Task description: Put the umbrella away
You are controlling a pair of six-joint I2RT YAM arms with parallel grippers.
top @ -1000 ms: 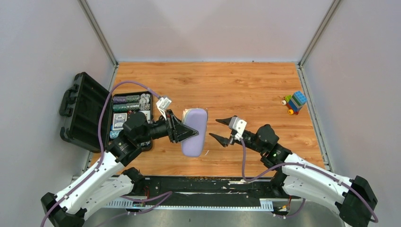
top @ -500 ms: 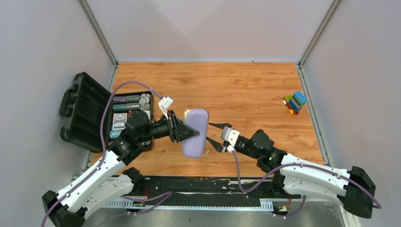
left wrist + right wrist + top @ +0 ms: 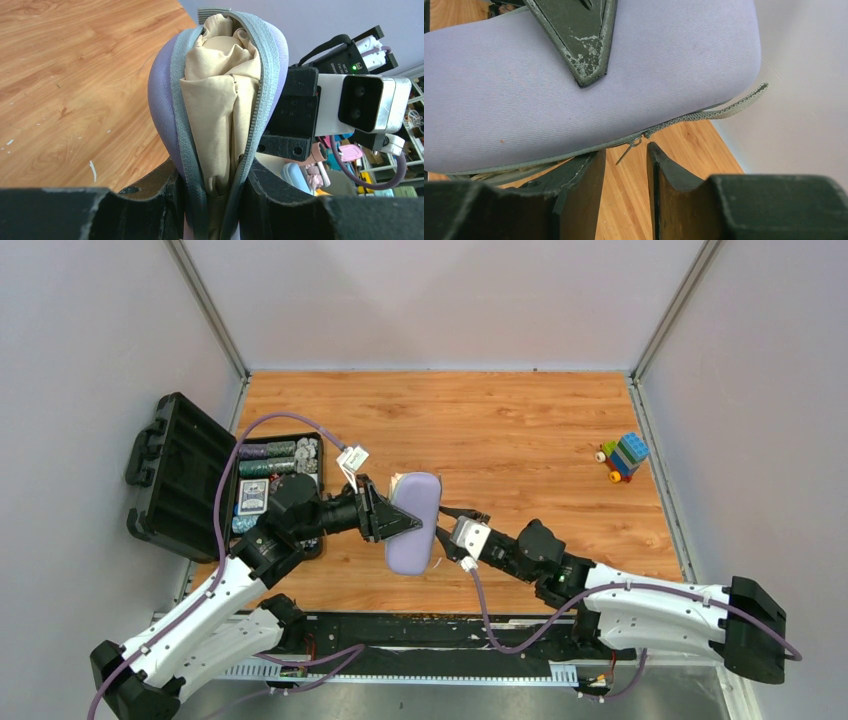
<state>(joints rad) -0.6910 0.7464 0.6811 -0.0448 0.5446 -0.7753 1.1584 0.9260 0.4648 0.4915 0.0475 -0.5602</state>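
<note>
Left jaws tight on lilac case (image 3: 420,495), umbrella (image 3: 215,100) inside; right jaws apart by its zipper pull (image 3: 630,146).

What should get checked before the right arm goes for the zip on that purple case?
1. Left gripper clamped on the case: ok.
2. Umbrella inside the case: ok.
3. Fabric clear of the zip teeth: not ok, it bulges through the gap.
4. Right gripper open: ok.
5. Zipper pull lined up between its fingers: ok.
</note>
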